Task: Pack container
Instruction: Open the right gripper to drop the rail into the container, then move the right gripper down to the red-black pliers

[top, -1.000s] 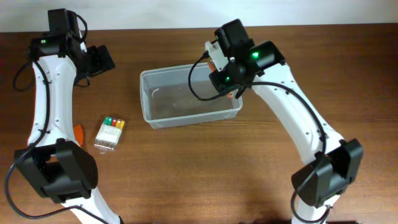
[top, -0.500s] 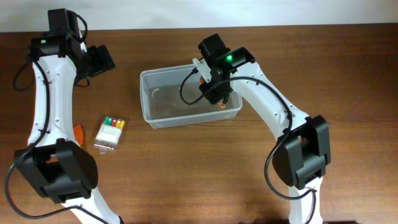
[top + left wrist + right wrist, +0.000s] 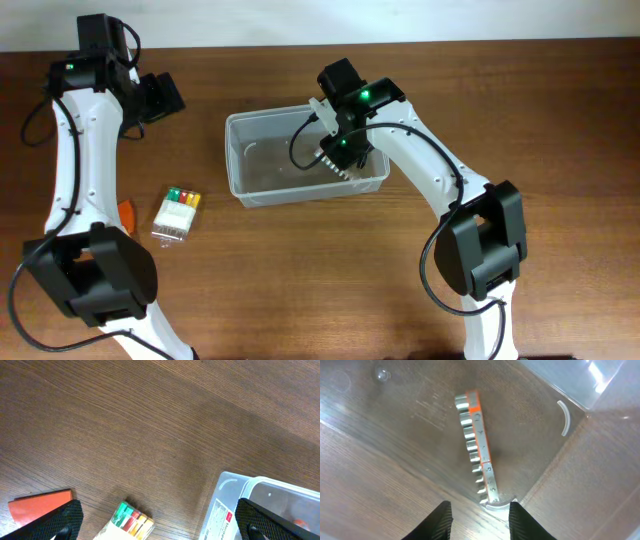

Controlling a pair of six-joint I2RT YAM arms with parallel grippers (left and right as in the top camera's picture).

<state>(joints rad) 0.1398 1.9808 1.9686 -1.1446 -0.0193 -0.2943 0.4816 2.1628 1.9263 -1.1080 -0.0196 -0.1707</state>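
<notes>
Container (image 3: pixel 235 160) sits at worktop centre, opening up, long axis 9-to-3 o'clock. Right end effector (image 3: pixel 481 520) hovers over its 3 o'clock end, fingers apart, empty. Socket rail (image 3: pixel 477 450) lies inside, just released. Placing step appears done. Next: fetch marker pack (image 3: pixel 178 212) at 8 o'clock. Left end effector (image 3: pixel 157 510): fingers spread, empty

Overhead top-down; wrist cams downward, container (image 3: pixel 265 170) shared.
</notes>
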